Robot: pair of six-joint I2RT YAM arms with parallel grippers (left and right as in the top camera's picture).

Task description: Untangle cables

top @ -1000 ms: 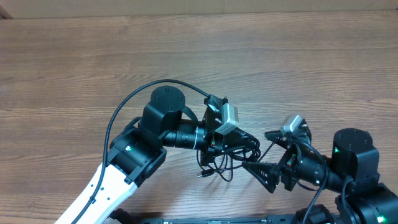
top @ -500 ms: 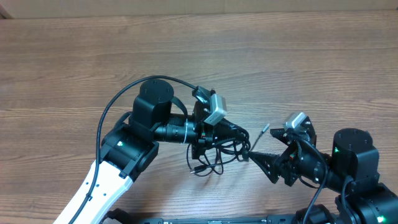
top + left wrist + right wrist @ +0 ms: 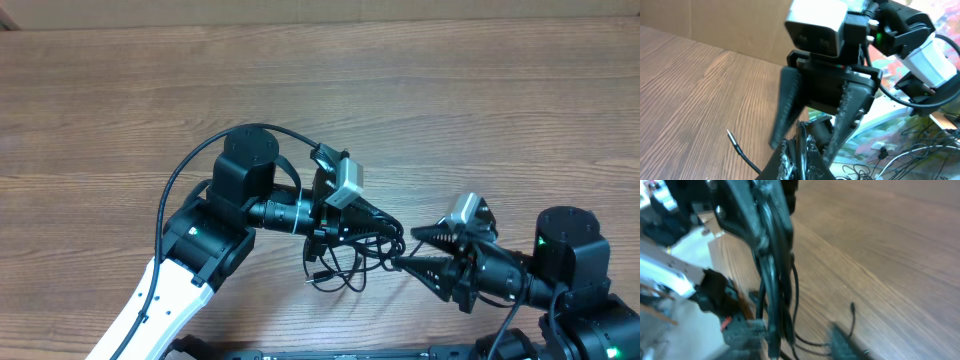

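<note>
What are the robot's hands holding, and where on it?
The left hand pinches the cables at one edge of the tangle. The right hand is closing on them, gripping nothing yet.

Overhead looks straight down at wooden table (image 3: 480,100); wrist cams sit close and raised, facing each other, sharing cables (image 3: 372,243).

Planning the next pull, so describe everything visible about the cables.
The cables are thin, black, rubbery-looking cords tangled into one small bundle of loose loops near the table's front edge. The left gripper is shut on several strands; the right gripper is half open, closing on them. Lower loops and one plug tip trail toward the wood.
</note>
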